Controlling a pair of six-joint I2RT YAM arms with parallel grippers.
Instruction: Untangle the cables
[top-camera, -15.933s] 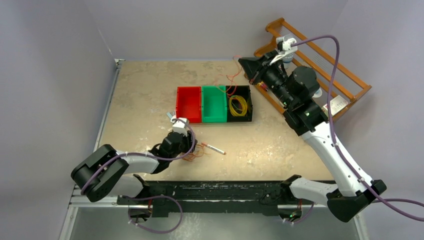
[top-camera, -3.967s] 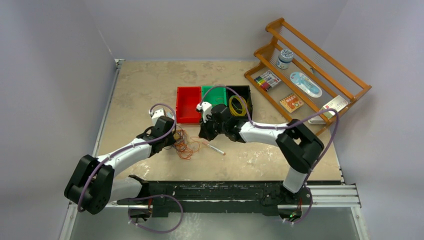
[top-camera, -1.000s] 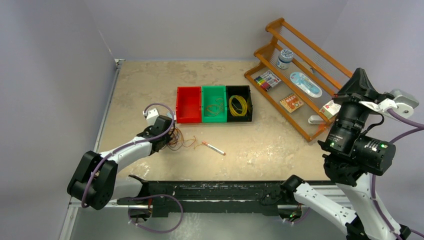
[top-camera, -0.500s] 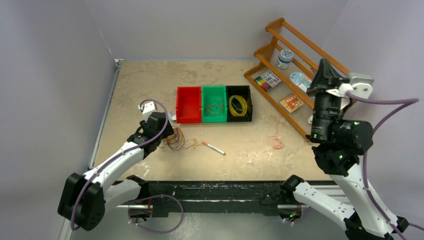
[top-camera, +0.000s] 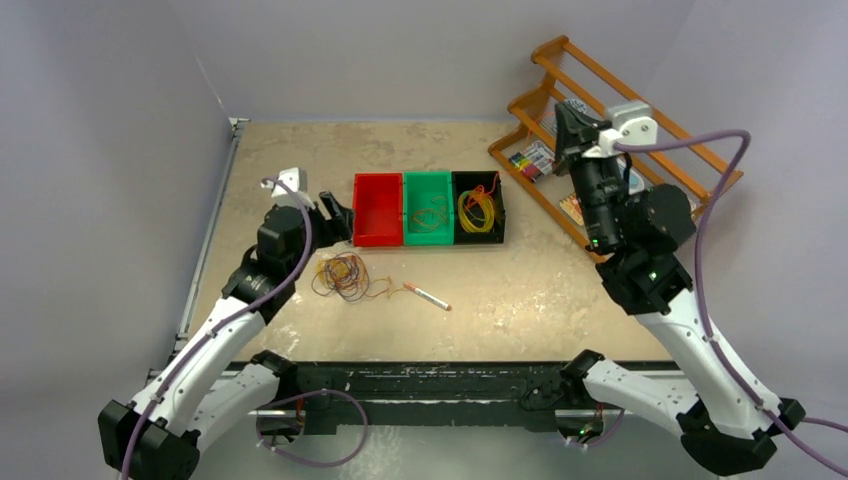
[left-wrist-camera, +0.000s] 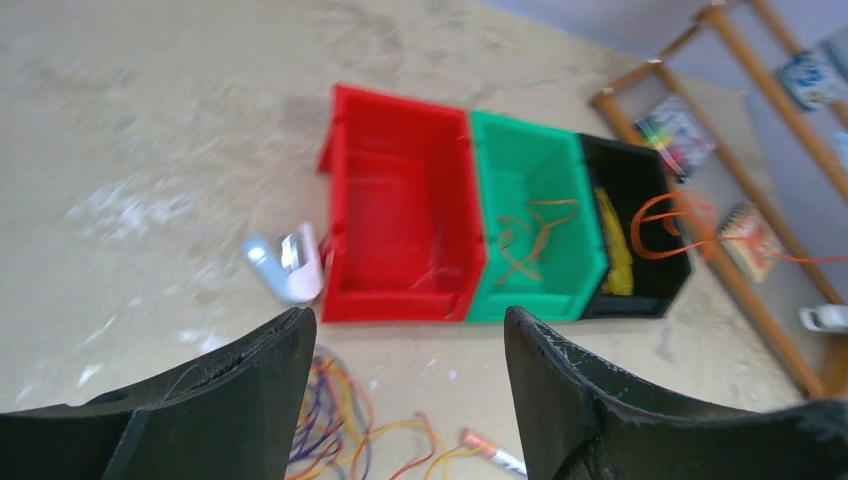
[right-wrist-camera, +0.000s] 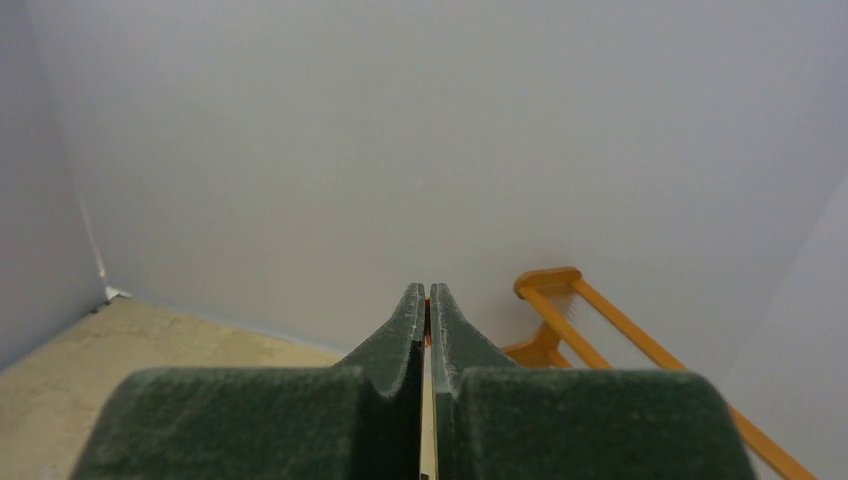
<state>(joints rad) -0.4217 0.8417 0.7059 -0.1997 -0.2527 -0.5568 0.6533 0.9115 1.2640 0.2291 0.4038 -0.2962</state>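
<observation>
The cables (top-camera: 340, 275) lie as a loose orange, brown and purple tangle on the table, with strands showing low in the left wrist view (left-wrist-camera: 335, 430). My left gripper (top-camera: 338, 218) hangs open above and just behind the tangle, and nothing is between its jaws (left-wrist-camera: 410, 315). My right gripper (top-camera: 562, 110) is raised near the wooden rack. It is shut (right-wrist-camera: 427, 290) with a sliver of orange strand between the pads. An orange cable (left-wrist-camera: 668, 222) loops over the black bin (top-camera: 478, 232).
A red bin (top-camera: 377, 212), a green bin (top-camera: 428, 232) with a brownish strand and the black bin with a yellow coil stand in a row. A pen (top-camera: 428, 296) lies right of the tangle. A small white object (left-wrist-camera: 288, 270) sits by the red bin. The wooden rack (top-camera: 690, 150) stands back right.
My left gripper has opened, let go of the tangle and risen away from it. My right arm has swung left from the table's right side, carrying the orange cable over to the black bin.
</observation>
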